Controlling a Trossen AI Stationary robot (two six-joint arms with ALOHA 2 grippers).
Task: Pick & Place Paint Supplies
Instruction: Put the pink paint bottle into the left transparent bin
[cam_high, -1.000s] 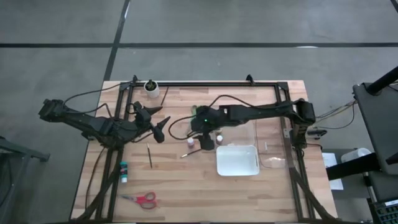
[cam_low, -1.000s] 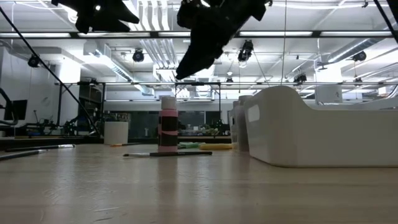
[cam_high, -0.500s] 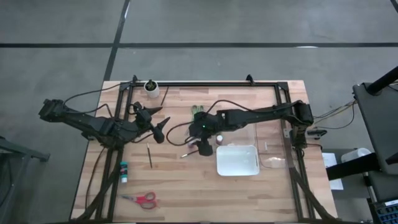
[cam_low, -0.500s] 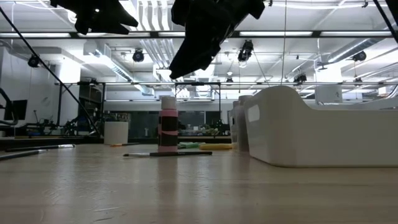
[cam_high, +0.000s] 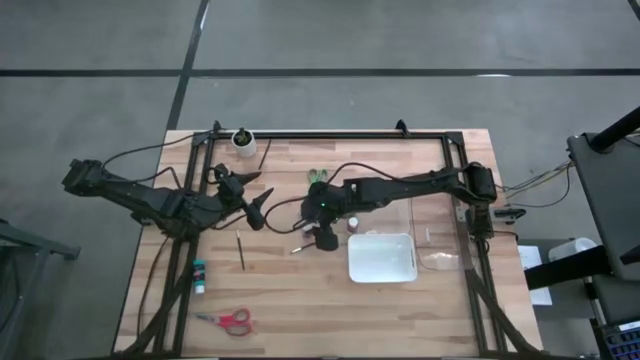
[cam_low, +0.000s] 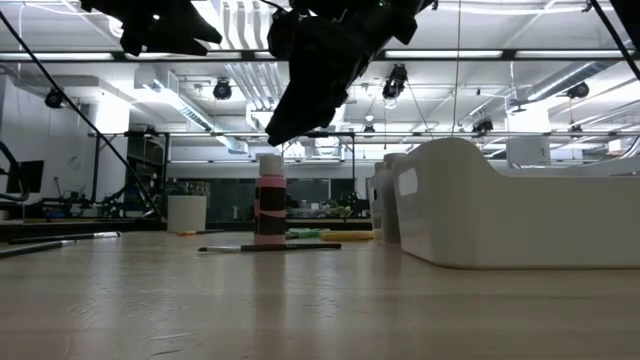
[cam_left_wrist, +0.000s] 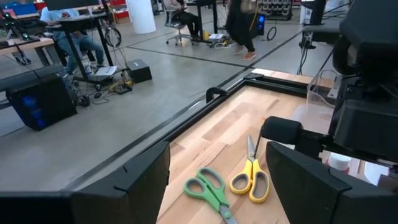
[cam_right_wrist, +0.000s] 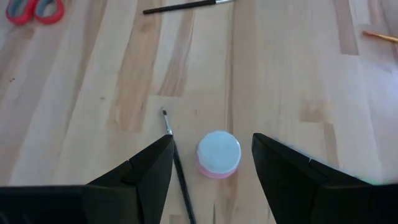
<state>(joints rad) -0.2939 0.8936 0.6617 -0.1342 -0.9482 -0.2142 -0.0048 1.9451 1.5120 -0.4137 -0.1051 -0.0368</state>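
Right end effector (cam_right_wrist: 211, 180) hangs above the bench (cam_high: 300, 290) near its middle, just left of the white tray (cam_high: 381, 257). Its fingers stand apart with nothing between them — in the right wrist view a pink paint bottle with a pale cap (cam_right_wrist: 218, 154) sits upright on the wood directly below the gap, not gripped. A thin dark brush (cam_right_wrist: 177, 163) lies just beside that bottle. Another brush (cam_right_wrist: 186, 6) lies farther off, and red-handled scissors (cam_right_wrist: 34, 9) show at the frame's corner.

Left end effector (cam_high: 258, 208) hovers over the left half of the bench, fingers parted and empty. The left wrist view shows green-handled scissors (cam_left_wrist: 208, 190) and yellow-handled scissors (cam_left_wrist: 251, 177) lying side by side on the wood, near the right arm.

High view: a teal paint bottle (cam_high: 199, 274) lies near the left edge — red scissors are at the front left, well apart from the tray. A small white cup (cam_high: 241, 140) stands at the back left corner.
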